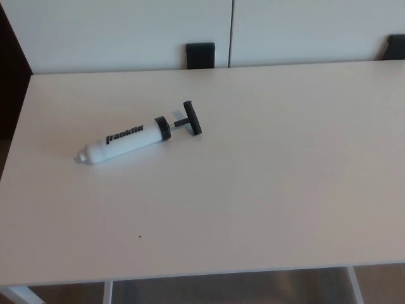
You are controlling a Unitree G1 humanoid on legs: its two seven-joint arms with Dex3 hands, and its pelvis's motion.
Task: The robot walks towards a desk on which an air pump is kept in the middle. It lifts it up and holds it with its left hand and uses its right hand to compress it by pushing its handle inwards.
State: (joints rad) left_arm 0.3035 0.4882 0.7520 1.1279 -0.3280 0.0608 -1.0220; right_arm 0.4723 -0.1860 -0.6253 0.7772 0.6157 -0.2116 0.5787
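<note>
A white air pump [126, 140] with black "franklin" lettering lies on its side on the pale desk [266, 177], left of the middle. Its black T-handle [192, 118] points to the upper right and is drawn out a short way from the black collar. The nozzle end points to the lower left. Neither of my hands shows in the head view.
The desk's front edge runs along the bottom of the picture, with white legs [106, 291] below it. Behind the desk stands a white wall with a black block and another dark object [395, 47] at the far right.
</note>
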